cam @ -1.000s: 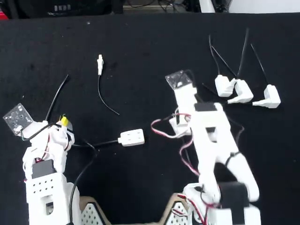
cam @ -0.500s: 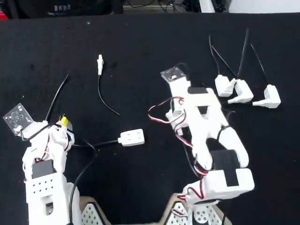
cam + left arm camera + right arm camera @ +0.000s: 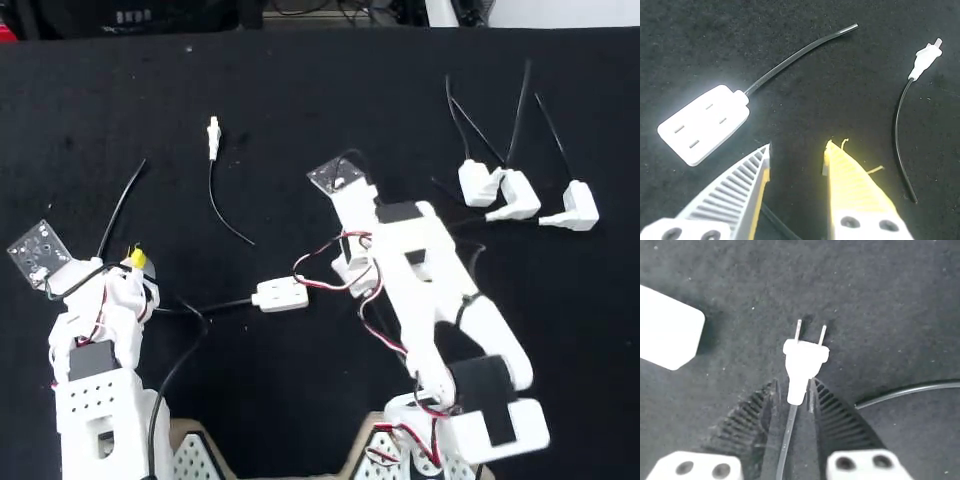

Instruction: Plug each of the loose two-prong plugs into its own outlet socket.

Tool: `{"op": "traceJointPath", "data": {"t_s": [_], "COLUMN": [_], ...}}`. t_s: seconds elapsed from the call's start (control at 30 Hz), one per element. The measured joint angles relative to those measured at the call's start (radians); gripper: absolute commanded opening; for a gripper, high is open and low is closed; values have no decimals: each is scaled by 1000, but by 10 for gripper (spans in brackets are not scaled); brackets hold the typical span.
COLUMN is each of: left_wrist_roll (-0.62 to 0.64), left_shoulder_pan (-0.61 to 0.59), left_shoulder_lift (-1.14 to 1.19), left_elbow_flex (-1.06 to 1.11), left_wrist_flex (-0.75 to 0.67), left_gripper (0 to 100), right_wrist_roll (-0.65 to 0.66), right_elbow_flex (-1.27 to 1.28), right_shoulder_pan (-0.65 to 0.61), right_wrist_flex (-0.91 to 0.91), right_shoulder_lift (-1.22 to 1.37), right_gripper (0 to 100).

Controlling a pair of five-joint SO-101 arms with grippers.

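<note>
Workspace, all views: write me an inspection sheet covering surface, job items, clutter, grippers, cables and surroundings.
Surface: black table, matte.
Job's things: white outlet strip near the middle; loose plug lying apart on the far side; three angled plugs grouped beyond the right arm; held plug.
Clutter: nothing seen.
Grippers: left gripper open, above the table near the outlet strip; right gripper shut on the held plug, prongs pointing away from it.
Cables: black cord on the outlet strip; black lead on the loose plug; red and white arm wires.
Surroundings: dark equipment beyond the far edge.
</note>
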Motion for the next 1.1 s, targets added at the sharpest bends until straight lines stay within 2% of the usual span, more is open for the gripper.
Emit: {"op": "traceJointPath", "data": {"t_s": [0.2, 0.6, 0.9, 1.1], "left_wrist_roll": [0, 0, 0, 0], "left_shoulder_pan": [0, 0, 0, 0], "left_shoulder_lift": [0, 0, 0, 0], "left_elbow_flex": [0, 0, 0, 0], "left_wrist_flex": [0, 0, 0, 0], "left_gripper": [181, 181, 181, 181], "right_wrist_roll": [-2, 0, -103, -115], "right_elbow_flex": [18, 146, 155, 155], "right_shoulder_pan": [71, 40, -137, -153], "right_wrist_flex": [-75, -215, -213, -213], "right_shoulder_lift": [-20, -34, -40, -40], "right_gripper": [77, 77, 77, 80]}}
